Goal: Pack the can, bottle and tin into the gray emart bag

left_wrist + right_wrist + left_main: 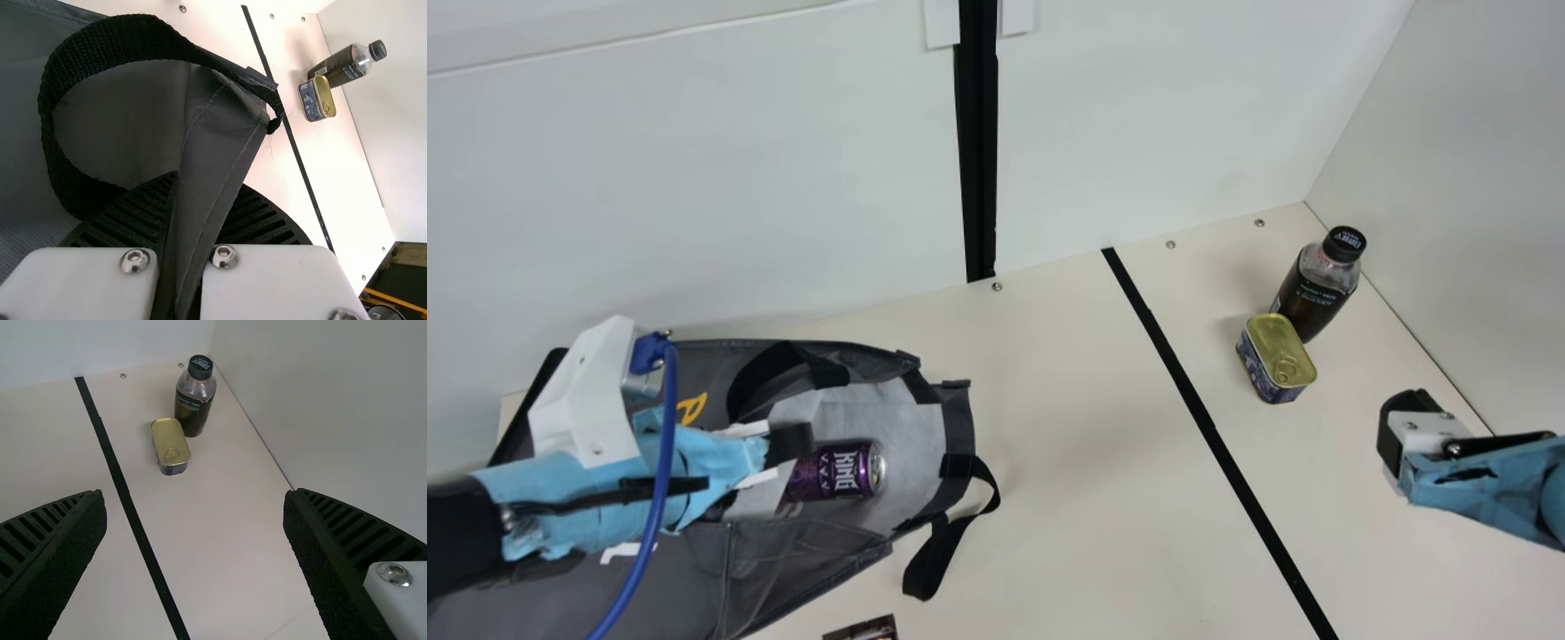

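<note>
Left gripper (193,208) pinches the bag (791,560) by its edge, probably for holding it open, can (836,471) beside; right gripper (193,500) is spread, tin (171,445) and bottle (193,410) ahead.

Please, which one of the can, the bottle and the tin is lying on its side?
The purple can: it lies on its side in the bag, while the bottle and the tin stand upright on the table.

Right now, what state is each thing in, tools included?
Gray bag: open, lying down.
Can: on its side, inside the bag.
Bottle: capped, upright.
Tin: lid on, ring-pull facing up.
Left tool: shut on the bag's fabric.
Right tool: open, empty.
</note>
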